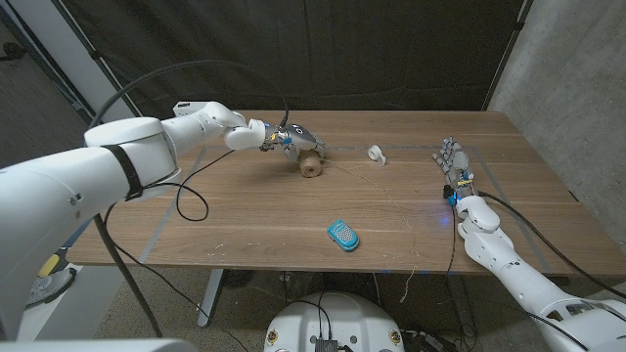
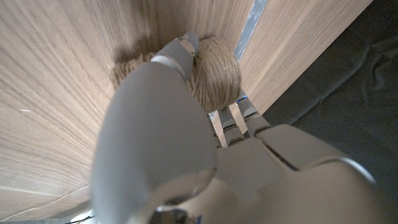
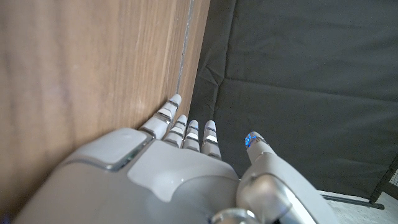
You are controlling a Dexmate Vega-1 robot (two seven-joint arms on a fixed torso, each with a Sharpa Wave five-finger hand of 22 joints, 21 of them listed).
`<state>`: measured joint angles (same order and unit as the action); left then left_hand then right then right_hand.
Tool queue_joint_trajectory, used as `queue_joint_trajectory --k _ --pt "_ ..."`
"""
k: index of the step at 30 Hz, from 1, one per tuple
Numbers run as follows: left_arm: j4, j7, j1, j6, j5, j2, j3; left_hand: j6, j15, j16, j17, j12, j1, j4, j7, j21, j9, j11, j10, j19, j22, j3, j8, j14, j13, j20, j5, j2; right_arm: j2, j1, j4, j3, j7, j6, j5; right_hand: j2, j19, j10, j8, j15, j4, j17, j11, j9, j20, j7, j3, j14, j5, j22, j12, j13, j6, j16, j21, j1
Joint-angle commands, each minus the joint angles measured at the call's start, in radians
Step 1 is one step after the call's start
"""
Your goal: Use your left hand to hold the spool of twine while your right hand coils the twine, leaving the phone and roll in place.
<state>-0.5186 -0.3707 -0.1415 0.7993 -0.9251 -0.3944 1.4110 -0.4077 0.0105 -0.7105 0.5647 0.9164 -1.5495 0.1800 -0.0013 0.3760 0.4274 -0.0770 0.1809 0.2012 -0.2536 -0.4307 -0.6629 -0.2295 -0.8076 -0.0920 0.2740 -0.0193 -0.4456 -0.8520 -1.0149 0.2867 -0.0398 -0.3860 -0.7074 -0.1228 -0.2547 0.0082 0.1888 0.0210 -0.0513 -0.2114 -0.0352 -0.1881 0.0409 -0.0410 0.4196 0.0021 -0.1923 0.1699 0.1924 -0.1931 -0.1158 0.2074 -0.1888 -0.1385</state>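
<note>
A dark curtain hangs behind the wooden counter (image 1: 245, 210), with a grey wall at the far right.

Item count on the counter: one spool of twine (image 1: 310, 162), one small white roll (image 1: 377, 154), one blue phone (image 1: 343, 235).

My left hand (image 1: 287, 139) is at the spool, slightly left of centre. In the left wrist view its fingers (image 2: 180, 53) wrap over the wound twine (thumb on one side, the others behind), so this hand grasps the spool. The spool lies on its side on the wood.

A thin loose strand of twine (image 1: 367, 183) runs across the counter from the spool toward the right; its far end is too fine to trace.

My right hand (image 1: 452, 166) stands on the counter near the right side, fingers straight and spread, holding nothing. A blue light glows at its wrist. It is well apart from the spool, with the roll between the two.

The phone lies near the front edge, about mid-width, apart from both hands. The roll sits just right of the spool, near the far edge.

Bare wood lies between the phone and the far row of items, and along the left front.
</note>
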Motion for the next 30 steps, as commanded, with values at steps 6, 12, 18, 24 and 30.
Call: queue_joint_trajectory --k 6,12,18,24,30 --pt "0.059 -0.05 0.003 -0.008 0.056 0.027 0.04 -0.025 -0.072 -0.029 0.068 0.035 -0.029 -0.011 -0.013 0.014 0.018 -0.013 0.05 0.02 -0.005 0.01 -0.025 -0.099 -0.045 0.002 0.008 -0.021 -0.01 0.001 -0.002 0.007 0.011 0.026 -0.002 -0.022 -0.002 -0.008 0.006 -0.002 -0.001 -0.002 -0.002 -0.005 -0.002 0.006 0.003 0.0 0.0 0.002 0.006 -0.005 -0.002 0.005 -0.005 0.006" --pt "0.04 -0.039 0.009 -0.021 0.076 0.019 0.028 -0.024 -0.071 -0.031 0.07 0.031 -0.029 -0.012 -0.013 0.016 0.015 -0.016 0.051 0.021 -0.005 0.013 -0.027 -0.1 -0.043 0.004 0.008 -0.019 -0.014 -0.002 -0.009 0.009 0.011 0.031 -0.001 -0.022 -0.002 -0.008 0.006 -0.003 -0.001 -0.002 -0.004 -0.005 -0.002 0.006 0.004 0.0 0.0 0.002 0.007 -0.005 -0.002 0.005 -0.005 0.007" --pt "0.004 -0.019 0.022 -0.04 0.093 0.001 0.007 -0.022 -0.072 -0.034 0.074 0.029 -0.027 -0.014 -0.013 0.018 0.015 -0.015 0.052 0.022 -0.005 0.016 -0.029 -0.1 -0.042 0.004 0.008 -0.021 -0.023 -0.004 -0.019 0.01 0.015 0.038 0.001 -0.022 -0.002 -0.008 0.006 -0.002 -0.002 -0.002 -0.001 -0.005 -0.002 0.006 0.004 0.0 0.0 0.002 0.007 -0.005 -0.002 0.005 -0.005 0.007" --pt "-0.111 0.041 0.061 -0.083 0.121 -0.059 -0.048 -0.023 -0.073 -0.035 0.076 0.028 -0.028 -0.015 -0.012 0.017 0.015 -0.015 0.052 0.017 -0.005 0.018 -0.032 -0.099 -0.044 0.005 0.009 -0.021 -0.029 -0.007 -0.024 0.009 0.017 0.042 0.001 -0.022 -0.002 -0.009 0.006 -0.001 -0.002 -0.003 -0.003 -0.005 -0.002 0.006 0.004 -0.001 0.0 0.002 0.007 -0.005 -0.002 0.005 -0.005 0.007" --pt "-0.202 0.107 0.098 -0.122 0.137 -0.101 -0.108 -0.024 -0.073 -0.041 0.083 0.027 -0.028 -0.016 -0.013 0.018 0.014 -0.015 0.052 0.014 -0.005 0.022 -0.035 -0.098 -0.047 0.004 0.009 -0.022 -0.034 -0.008 -0.029 0.01 0.023 0.045 0.001 -0.022 -0.002 -0.009 0.006 -0.001 -0.001 -0.002 -0.002 -0.005 -0.002 0.006 0.004 -0.001 0.0 0.002 0.007 -0.005 -0.002 0.005 -0.005 0.007"
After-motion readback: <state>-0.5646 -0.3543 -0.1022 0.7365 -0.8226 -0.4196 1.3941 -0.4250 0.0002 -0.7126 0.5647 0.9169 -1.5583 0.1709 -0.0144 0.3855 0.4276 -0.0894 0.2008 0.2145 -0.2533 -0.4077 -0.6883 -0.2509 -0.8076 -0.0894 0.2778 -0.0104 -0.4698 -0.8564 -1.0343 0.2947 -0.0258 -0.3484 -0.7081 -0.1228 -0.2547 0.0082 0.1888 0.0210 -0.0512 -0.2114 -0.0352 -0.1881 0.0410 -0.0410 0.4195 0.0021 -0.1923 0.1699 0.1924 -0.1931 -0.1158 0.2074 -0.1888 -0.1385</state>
